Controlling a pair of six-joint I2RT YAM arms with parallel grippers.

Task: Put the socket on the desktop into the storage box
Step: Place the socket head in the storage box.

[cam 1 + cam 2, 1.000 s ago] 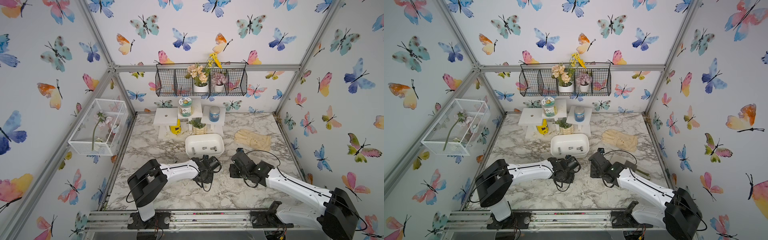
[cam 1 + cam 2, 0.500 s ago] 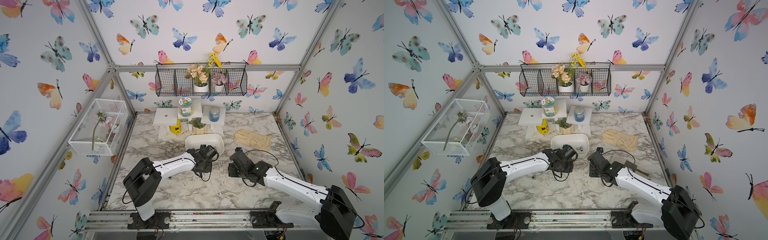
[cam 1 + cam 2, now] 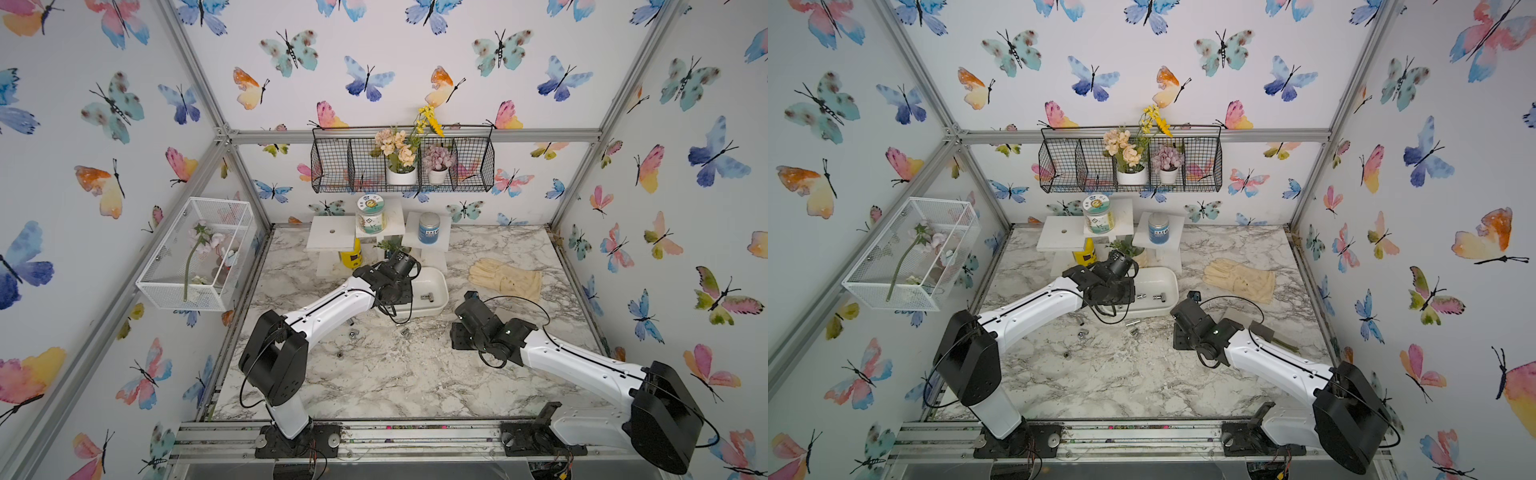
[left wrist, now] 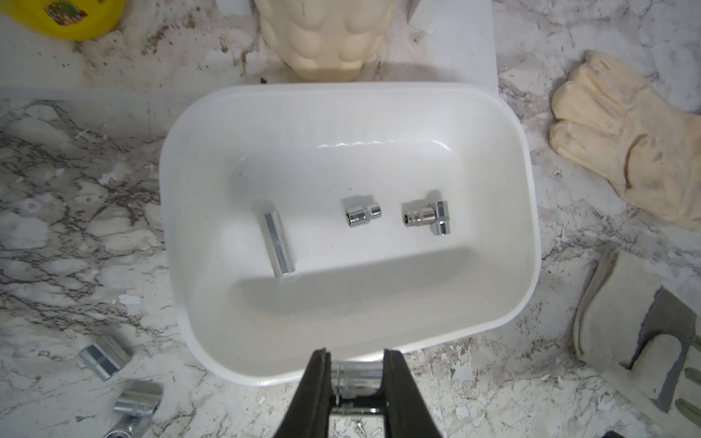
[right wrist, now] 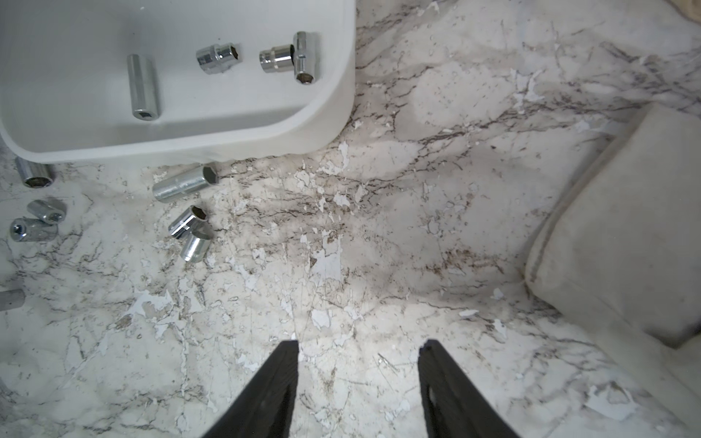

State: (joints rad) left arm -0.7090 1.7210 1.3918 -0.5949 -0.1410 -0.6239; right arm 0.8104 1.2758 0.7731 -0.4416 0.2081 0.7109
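Hanging above the front rim of the shallow glossy white storage box (image 4: 525,182), the left gripper (image 4: 354,356) is clenched on a short chrome socket (image 4: 354,373), held crosswise between its black fingers (image 4: 315,379). The box stands mid-width on the white, grey-veined marble worktop (image 3: 374,374), nearer the back edge, its rear wall just beside a cream knobbly pot (image 4: 326,38). On its floor lie a long socket (image 4: 278,242), a stepped socket (image 4: 362,216) and a pair of sockets (image 4: 426,218) touching in a T.

Several loose sockets (image 5: 186,184) lie on the marble just beside the box's front wall and a little toward the worktop's middle. From there to the front edge the marble is bare, the widest open room. A cream leather glove (image 3: 507,280) lies flat between the box and the right edge. A second, grey-cuffed glove (image 5: 626,227) lies nearer the front along that edge, just beside the right arm (image 3: 582,365).

The left arm (image 3: 328,307) rises from the front edge left of centre, its white forearm slanting toward the back edge and its wrist turned down over the box's left half. The right arm reaches low from the front-right corner toward the middle. The right gripper (image 5: 358,345) is released, its fingers apart over bare marble off the box's front-right corner, grasping nothing.
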